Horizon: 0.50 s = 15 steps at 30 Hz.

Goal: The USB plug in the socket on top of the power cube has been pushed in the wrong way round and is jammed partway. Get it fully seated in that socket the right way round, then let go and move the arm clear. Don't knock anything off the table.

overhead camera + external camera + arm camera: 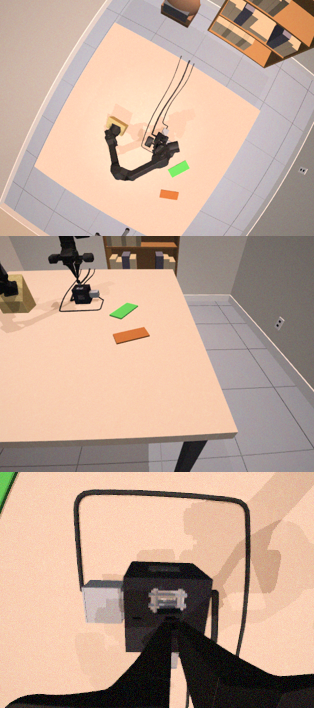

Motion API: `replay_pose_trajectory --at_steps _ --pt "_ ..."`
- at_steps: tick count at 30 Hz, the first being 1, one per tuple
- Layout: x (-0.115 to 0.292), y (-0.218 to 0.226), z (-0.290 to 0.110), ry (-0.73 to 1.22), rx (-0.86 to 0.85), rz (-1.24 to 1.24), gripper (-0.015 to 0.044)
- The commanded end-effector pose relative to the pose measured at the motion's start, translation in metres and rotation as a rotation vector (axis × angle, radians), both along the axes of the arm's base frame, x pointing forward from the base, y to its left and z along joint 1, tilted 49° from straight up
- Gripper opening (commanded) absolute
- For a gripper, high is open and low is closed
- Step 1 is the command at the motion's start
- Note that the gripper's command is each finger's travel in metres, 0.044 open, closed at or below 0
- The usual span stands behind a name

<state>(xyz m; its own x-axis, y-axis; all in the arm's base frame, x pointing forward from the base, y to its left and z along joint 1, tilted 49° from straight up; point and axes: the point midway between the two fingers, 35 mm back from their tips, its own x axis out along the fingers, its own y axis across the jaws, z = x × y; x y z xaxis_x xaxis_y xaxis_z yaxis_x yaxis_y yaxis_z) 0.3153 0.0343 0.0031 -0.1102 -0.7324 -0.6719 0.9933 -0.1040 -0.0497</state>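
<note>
At far left of the exterior frame, the arm's tan pedestal block (15, 299) sits on the table (126, 388); I note no hazard there. Moving right, upper left of frame, the gripper (77, 280) points straight down over the power cube (81, 294), its fingers pinched together to a narrow tip. I judge them clamped on the USB plug (169, 622), which the wrist view shows only as a dark sliver at the fingertips, just above the metal-rimmed top socket (166, 599).

Risks, as I assess them: the hold is at the very tips, so the plug may slip or twist during the turn-around and re-jam off-square. The plug's cable (66, 293) runs close past the fingers; rotating could wind it and drag the cube. A grey side plug (94, 293) and its looped cord (83, 310) could snag likewise.

Further right, the green card (123, 310) and the orange card (130, 335) lie well apart from the cube, exposed only to a low sweeping retreat.
</note>
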Motion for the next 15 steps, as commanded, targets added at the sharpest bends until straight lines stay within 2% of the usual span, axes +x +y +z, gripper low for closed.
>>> replay_pose_trajectory --at_steps 1,8,15 --pt "0.0008 0.0039 0.0022 -0.004 0.005 -0.001 0.0000" --pt "0.0009 0.0047 0.0034 0.000 0.004 0.002 0.0000" --pt "0.0006 0.0032 0.0028 0.098 0.016 0.092 0.0000"
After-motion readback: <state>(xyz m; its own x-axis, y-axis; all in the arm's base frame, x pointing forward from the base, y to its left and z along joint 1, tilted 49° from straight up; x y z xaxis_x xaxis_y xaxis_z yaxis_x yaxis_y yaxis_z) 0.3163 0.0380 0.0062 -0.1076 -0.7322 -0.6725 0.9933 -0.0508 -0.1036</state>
